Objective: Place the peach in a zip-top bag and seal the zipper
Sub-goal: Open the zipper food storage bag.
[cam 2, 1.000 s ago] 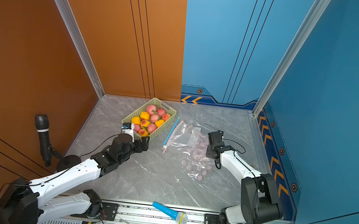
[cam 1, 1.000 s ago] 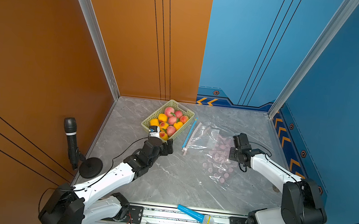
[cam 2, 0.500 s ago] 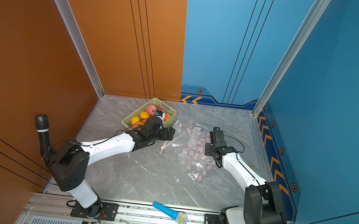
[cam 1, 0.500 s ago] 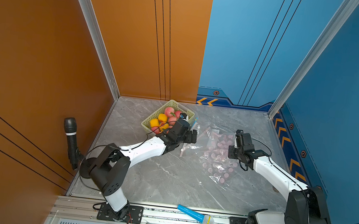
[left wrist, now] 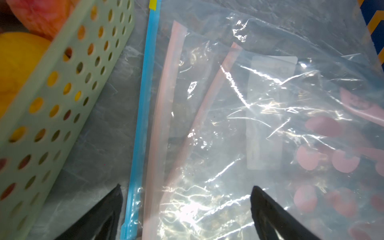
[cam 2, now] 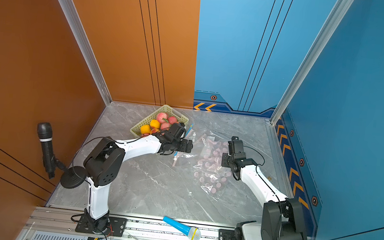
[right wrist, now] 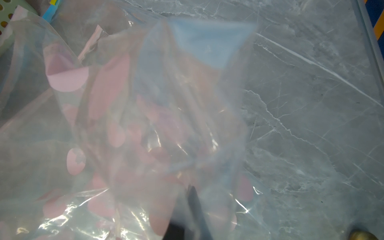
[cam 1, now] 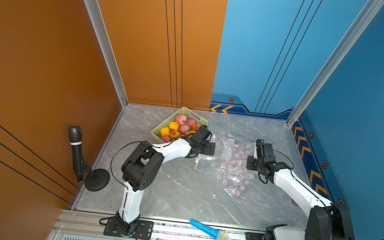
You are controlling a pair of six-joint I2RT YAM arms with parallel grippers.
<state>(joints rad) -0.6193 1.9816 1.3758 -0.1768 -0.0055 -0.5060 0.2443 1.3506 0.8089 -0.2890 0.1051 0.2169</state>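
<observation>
In both top views, finds the left fingers spread wide and low over the worktop, beside the corner of the green basket and at the near edge of the zip-top bag. Cannot tell from here whether they touch it. Finds the peaches lying in the basket among yellow fruit, none inside the bag. Puts the right fingers at the bag's opposite side, clenched on a pinch of clear film that tents up toward them.

From the left wrist, shows those fingers far apart and grasping nothing, straddling the blue zipper strip and a pink strip of the bag. Places the perforated basket wall just beside the blue strip, with fruit showing through its holes.

From the right wrist, shows film printed with pink rounds, bunched and raised close to the lens, mostly blurred. Makes out one dark finger through the plastic, closed tight on the film, with bare marble worktop beyond.
</observation>
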